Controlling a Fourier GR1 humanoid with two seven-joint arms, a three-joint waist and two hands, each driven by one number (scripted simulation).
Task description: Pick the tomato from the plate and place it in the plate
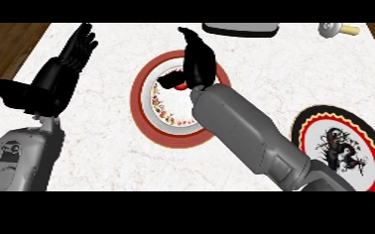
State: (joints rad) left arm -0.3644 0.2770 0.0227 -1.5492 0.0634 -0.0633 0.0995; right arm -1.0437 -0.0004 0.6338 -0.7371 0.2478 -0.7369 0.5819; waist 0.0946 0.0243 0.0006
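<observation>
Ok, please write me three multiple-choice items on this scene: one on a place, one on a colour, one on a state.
1. Where is the tomato?
A. on the red-rimmed plate
B. in a bowl
C. inside a cup

2. What colour is the outer rim of the plate at the right?
A. blue
B. black
C. green

3. How is the left hand?
A. curled round a cup
B. open, fingers straight
C. shut in a fist

Answers:
1 A: its red shows on that plate, just under the right hand.
2 B: a black band runs round its edge.
3 B: it rests at the view's left, fingers up, holding nothing.
</observation>
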